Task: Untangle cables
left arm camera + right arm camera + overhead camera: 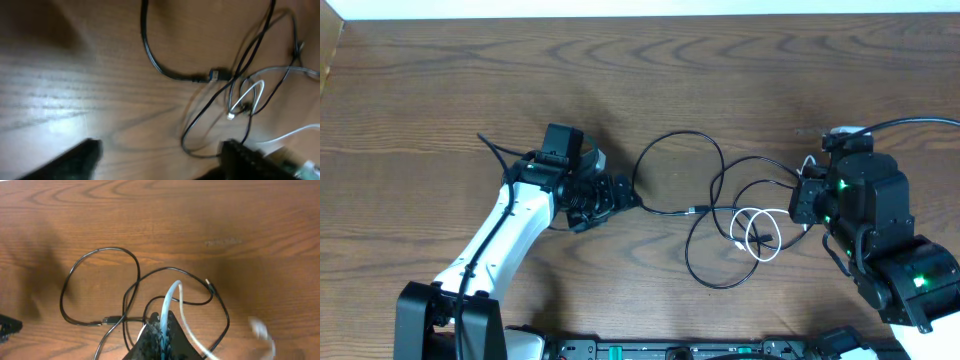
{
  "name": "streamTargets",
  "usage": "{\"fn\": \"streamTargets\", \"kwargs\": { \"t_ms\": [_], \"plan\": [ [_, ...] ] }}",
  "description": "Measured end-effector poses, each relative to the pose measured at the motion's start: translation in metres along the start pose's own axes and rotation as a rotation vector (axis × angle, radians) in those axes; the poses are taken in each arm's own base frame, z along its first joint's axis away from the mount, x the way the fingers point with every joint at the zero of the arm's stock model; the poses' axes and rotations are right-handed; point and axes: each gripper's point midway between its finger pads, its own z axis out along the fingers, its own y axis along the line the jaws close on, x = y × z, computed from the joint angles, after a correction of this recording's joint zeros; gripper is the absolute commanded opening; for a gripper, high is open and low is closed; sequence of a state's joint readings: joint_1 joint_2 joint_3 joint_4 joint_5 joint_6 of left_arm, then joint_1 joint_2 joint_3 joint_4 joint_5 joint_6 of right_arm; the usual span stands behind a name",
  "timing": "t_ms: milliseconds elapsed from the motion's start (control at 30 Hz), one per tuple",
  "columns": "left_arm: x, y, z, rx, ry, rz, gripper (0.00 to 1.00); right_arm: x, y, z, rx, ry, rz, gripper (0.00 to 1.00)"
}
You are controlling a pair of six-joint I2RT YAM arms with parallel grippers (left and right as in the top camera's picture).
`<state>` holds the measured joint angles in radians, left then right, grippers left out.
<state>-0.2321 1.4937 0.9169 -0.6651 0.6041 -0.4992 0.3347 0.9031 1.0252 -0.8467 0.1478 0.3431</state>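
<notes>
The right fingers are pressed together on the white cable. It rises out of their tips, arches just ahead of them and drops back past their right side. Directly in front of those tips the white cable runs into the crossing of the black cords, but I cannot tell whether the grip sits at the edge of the tangle or clear of it.

The left fingers stand wide apart and hold nothing; only the bare bench shows between them. Just beyond their tips runs the thicker black cable. From overhead I cannot tell whether its near end touches them. It curves away to a small plug lying ahead and a little to their right.

Past that plug the thinner black cable crosses over and under the white one in small loops. Farthest from both pairs of fingers, the black cords swing out in wide, open loops.

By my reading the job is near its start. No cable lies apart from the others, and all of them meet in one knot between the two pairs of fingers. Each cord has yet to be drawn out and laid by itself.

The cables look thin and limp and lie flat on the wood. The white one is shorter and more tightly coiled, while the black ones are longer and slacker.
</notes>
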Motion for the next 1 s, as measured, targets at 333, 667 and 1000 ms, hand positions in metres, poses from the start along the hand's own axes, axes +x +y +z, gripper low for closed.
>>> {"fn": "streamTargets", "kwargs": {
  "t_ms": [333,667,1000],
  "plan": [
    [0.036,-0.044,0.032,-0.017,0.032,0.051,0.49,0.002,0.004,0.0,-0.021,0.014,0.02,0.01],
    [0.065,-0.08,0.088,-0.054,-0.018,0.081,0.48,0.006,0.007,0.001,-0.039,0.033,0.02,0.01],
    [0.072,-0.085,0.143,-0.069,-0.046,0.063,0.38,0.009,0.013,0.001,-0.076,0.052,0.022,0.01]
  ]
}}
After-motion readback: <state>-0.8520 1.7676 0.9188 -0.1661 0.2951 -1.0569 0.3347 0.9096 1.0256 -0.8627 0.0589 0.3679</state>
